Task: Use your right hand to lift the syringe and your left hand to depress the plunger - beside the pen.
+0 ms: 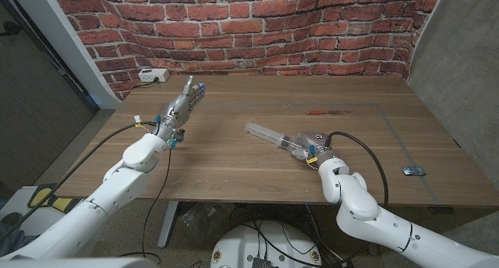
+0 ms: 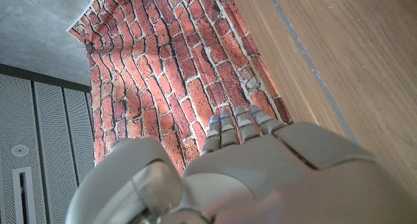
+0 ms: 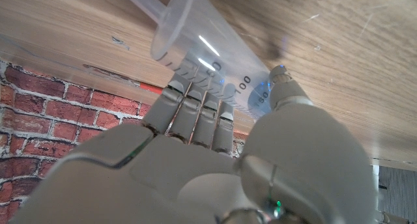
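The right hand [image 1: 310,145] has its fingers wrapped round the barrel of the syringe [image 1: 269,135], low over the table, near the pen [image 1: 320,111]. Firm the grip before raising it level; the left hand [image 1: 181,106], empty with fingers straight, waits well apart, so bring it to the plunger last

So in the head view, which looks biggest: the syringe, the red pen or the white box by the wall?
1. syringe, clearly the longest.
2. red pen and white box: too similar to rank; the pen is longer but thinner.

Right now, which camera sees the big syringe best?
The right wrist view: the syringe is close up, printed numbers readable, with the right hand around its barrel. The head view shows it small on the table.
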You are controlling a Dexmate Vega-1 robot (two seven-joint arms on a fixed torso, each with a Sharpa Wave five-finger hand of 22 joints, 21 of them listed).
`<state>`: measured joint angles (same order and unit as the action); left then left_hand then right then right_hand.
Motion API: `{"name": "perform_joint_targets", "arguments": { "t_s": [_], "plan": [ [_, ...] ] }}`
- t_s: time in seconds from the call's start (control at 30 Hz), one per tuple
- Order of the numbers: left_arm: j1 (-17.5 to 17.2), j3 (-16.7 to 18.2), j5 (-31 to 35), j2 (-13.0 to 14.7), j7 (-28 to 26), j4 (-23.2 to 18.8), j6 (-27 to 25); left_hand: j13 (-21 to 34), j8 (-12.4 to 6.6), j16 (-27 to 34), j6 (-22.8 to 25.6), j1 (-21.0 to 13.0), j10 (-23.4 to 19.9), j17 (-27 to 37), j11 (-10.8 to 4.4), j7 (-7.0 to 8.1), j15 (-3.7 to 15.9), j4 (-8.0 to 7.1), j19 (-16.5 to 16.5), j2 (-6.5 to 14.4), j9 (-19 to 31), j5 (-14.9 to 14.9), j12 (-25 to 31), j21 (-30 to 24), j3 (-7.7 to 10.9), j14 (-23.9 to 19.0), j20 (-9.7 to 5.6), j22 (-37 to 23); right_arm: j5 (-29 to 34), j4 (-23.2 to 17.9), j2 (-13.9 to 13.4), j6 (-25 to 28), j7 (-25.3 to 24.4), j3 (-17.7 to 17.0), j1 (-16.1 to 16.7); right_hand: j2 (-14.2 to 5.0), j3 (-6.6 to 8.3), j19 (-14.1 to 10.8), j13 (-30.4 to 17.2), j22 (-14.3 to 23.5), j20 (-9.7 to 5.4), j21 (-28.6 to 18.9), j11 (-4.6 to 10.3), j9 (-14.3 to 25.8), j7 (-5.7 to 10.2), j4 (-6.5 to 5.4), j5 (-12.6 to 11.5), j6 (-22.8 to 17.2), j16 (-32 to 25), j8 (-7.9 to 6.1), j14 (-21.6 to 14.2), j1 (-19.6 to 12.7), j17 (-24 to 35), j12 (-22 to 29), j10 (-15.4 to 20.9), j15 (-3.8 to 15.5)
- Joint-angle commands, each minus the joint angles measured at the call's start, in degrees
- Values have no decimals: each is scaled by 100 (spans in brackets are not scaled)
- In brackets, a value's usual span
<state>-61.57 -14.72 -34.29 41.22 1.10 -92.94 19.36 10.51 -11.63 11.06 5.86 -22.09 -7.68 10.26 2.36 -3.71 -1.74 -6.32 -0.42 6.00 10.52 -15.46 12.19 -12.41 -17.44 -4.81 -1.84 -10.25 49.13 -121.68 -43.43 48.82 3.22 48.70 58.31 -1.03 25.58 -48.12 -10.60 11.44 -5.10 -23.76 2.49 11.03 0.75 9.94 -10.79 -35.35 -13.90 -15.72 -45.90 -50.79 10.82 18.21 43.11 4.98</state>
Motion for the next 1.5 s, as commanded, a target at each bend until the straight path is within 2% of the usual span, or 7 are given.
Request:
{"name": "perform_joint_targets", "arguments": {
  "t_s": [0.03,0.23,0.37,0.53,0.8,1.33,1.5],
  "plan": [
    [-5,9,15,18,-57,-55,-33,34,-13,14,55,-16,-40,20,-3,18,-13,18,-9,25,12,1,6,-6,6,-41,16,-14,-488,270,52,-546,-953,-254,258,-358,155,-294,-11,29,-710,-147,55,31,303,-4,10,-497,-86,-57,-362,-523,26,28,292,678],
    [23,-7,10,4,-45,-32,-44,34,-10,11,58,-18,-43,21,-1,20,-16,16,-6,28,13,3,2,-3,7,-45,20,-15,-697,334,-58,-995,-1362,-379,342,-678,317,-407,-4,73,-743,-299,140,39,389,-28,27,-865,-85,-86,-642,-911,44,28,600,765],
    [60,-22,7,-11,-24,3,-40,34,-10,10,66,-20,-47,21,-3,24,-25,16,-5,31,13,5,0,0,7,-50,21,-15,-779,343,-114,-1241,-1595,-461,394,-765,359,-436,-2,96,-739,-376,177,39,420,-49,39,-1066,-88,-100,-787,-1032,52,28,763,777],
    [114,-40,16,-14,7,35,-46,35,-8,8,69,-22,-48,21,-2,21,-20,15,-3,34,13,7,-4,2,7,-55,24,-15,-774,324,-154,-1386,-1766,-530,431,-814,354,-461,-1,115,-738,-446,227,39,435,-112,60,-1193,-89,-91,-904,-1045,59,18,879,764],
    [188,-75,36,10,53,36,-91,35,-4,9,69,-25,-55,22,-6,23,-27,14,-1,37,14,10,-5,5,8,-67,22,-15,-804,263,-136,-1443,-1914,-655,495,-859,319,-483,-1,133,-733,-535,173,41,462,-220,85,-1364,-66,-80,-985,-979,67,-2,1024,754],
    [174,-68,42,43,5,-9,-154,36,3,10,71,-29,-62,22,-11,22,-16,10,0,42,14,17,-13,13,8,-93,38,-15,-992,272,-94,-1671,-2229,-884,599,-871,296,-515,0,142,-732,-657,222,48,477,-294,96,-1490,-41,-16,-1135,-923,65,-66,1161,745],
    [152,-47,69,69,-38,-62,-162,36,7,11,68,-29,-68,22,-17,29,-18,10,-2,43,14,19,-13,15,7,-101,51,-16,-1223,301,-81,-1951,-2567,-1075,725,-902,291,-490,-2,145,-730,-681,250,56,488,-342,101,-1470,-28,22,-1156,-889,68,-92,1182,746]
  ]
}}
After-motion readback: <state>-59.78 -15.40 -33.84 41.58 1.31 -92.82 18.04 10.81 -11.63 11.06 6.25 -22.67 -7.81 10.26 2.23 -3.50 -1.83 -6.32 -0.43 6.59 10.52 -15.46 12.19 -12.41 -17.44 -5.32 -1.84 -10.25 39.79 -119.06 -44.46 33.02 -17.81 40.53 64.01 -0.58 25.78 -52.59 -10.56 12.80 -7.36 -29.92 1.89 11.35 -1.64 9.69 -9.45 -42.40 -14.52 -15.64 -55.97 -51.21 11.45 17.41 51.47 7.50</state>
